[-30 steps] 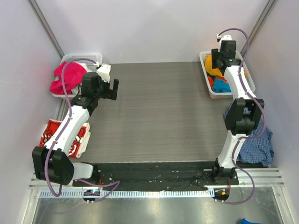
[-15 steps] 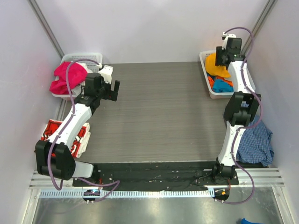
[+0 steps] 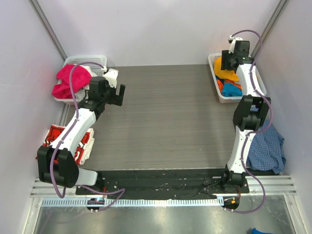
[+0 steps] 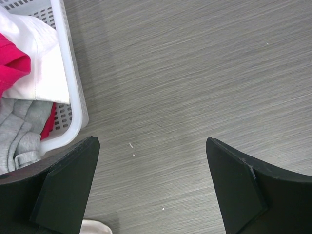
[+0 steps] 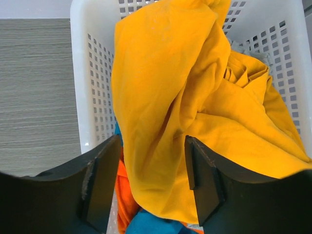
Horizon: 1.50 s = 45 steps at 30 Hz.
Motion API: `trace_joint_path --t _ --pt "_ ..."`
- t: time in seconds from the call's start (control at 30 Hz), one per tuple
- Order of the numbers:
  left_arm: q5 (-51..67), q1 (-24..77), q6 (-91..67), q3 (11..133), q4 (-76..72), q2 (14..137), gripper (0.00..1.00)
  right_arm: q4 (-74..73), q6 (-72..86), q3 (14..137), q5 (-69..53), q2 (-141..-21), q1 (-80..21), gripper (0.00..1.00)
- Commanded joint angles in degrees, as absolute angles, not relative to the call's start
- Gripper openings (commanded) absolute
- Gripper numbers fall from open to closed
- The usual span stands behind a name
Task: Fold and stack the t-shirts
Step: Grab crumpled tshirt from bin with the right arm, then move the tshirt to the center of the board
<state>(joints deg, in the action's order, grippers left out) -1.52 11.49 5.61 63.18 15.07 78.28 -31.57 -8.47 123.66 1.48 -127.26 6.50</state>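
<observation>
The bright orange-yellow t-shirt (image 5: 165, 87) is bunched in the white basket (image 5: 92, 63) at the back right (image 3: 222, 68). My right gripper (image 5: 153, 161) is over that basket (image 3: 226, 60), its jaws partly open around a thick fold of the t-shirt, which fills the gap between them. A red t-shirt with white lettering (image 3: 62, 142) lies at the table's left edge. My left gripper (image 3: 118, 95) is open and empty above bare table (image 4: 151, 161), right of the left basket.
The left white basket (image 3: 97, 59) holds pink, white and grey cloth (image 4: 19, 92). Orange and blue garments (image 3: 230, 89) lie under the yellow one. A blue checked cloth (image 3: 268, 148) hangs at the right edge. Pale walls close in both sides.
My right gripper has moved down over the right basket. The left arm has barely moved.
</observation>
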Motion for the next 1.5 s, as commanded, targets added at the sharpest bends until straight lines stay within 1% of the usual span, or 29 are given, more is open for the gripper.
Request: trace_joint_path --t 0.0,0.1,0.17,0.2,0.27,0.3,0.33,0.53,0.7,0.83,0.93,1.1,1.2,1.23,1.27,1.4,1.47 --pt "-2.1 11.4 6.6 62.4 12.0 78.3 0.96 -30.9 -8.7 125.0 0.8 -127.4 6.4 0.64" --pt "-2.0 11.4 6.5 62.1 12.0 78.4 0.96 -30.8 -9.0 124.9 1.1 -128.1 6.4 0.63" --pt "-2.1 11.4 6.8 62.1 12.0 78.5 0.96 -30.6 -9.0 125.0 1.7 -128.6 6.4 0.53" --pt "-2.1 11.4 6.7 62.1 12.0 78.6 0.96 -30.6 -9.0 125.2 1.8 -128.9 6.4 0.33" --pt "-2.4 11.4 6.7 62.1 12.0 78.5 0.96 -30.6 -8.7 125.3 1.9 -128.9 6.4 0.19" --pt "-2.5 11.4 6.9 62.2 12.1 78.3 0.96 -30.6 -8.6 125.3 2.0 -128.8 6.3 0.05" --pt "-2.5 11.4 6.9 62.2 12.1 78.1 0.96 -30.6 -8.2 125.4 2.1 -128.3 6.3 0.01" --pt "-2.5 11.4 6.9 62.8 12.4 78.1 0.96 -33.3 -8.5 127.7 2.1 -123.3 5.5 0.01" --pt "-2.8 11.4 6.6 62.5 12.4 78.4 0.96 -39.0 -11.2 134.5 2.1 -115.7 3.7 0.01" --pt "-3.2 11.4 6.2 62.0 12.0 78.5 0.94 -40.0 -15.0 138.7 5.3 -109.3 0.6 0.01" --pt "-3.3 11.4 6.2 61.9 11.8 78.3 0.94 -39.7 -18.5 139.4 6.9 -104.2 -2.4 0.01" --pt "-3.3 11.5 6.1 61.7 11.3 77.4 0.93 -38.8 -21.5 136.8 3.4 -96.3 -11.1 0.01" --pt "-3.2 11.4 5.8 61.6 11.4 76.7 0.93 -39.9 -21.0 133.1 0.8 -92.3 -18.3 0.01" --pt "-3.2 11.5 5.8 61.4 11.3 76.5 0.93 -40.5 -20.7 129.9 0.7 -90.8 -20.3 0.01" --pt "-3.3 11.4 5.9 61.3 11.6 76.2 0.93 -40.7 -20.2 128.0 -2.1 -90.3 -22.3 0.01" --pt "-4.8 11.4 6.9 60.2 11.5 74.2 0.93 -41.1 -18.4 119.4 -4.6 -90.1 -30.3 0.01" --pt "-6.1 11.4 7.1 59.8 11.1 72.8 0.93 -41.1 -17.8 115.2 -5.1 -91.5 -32.2 0.01"
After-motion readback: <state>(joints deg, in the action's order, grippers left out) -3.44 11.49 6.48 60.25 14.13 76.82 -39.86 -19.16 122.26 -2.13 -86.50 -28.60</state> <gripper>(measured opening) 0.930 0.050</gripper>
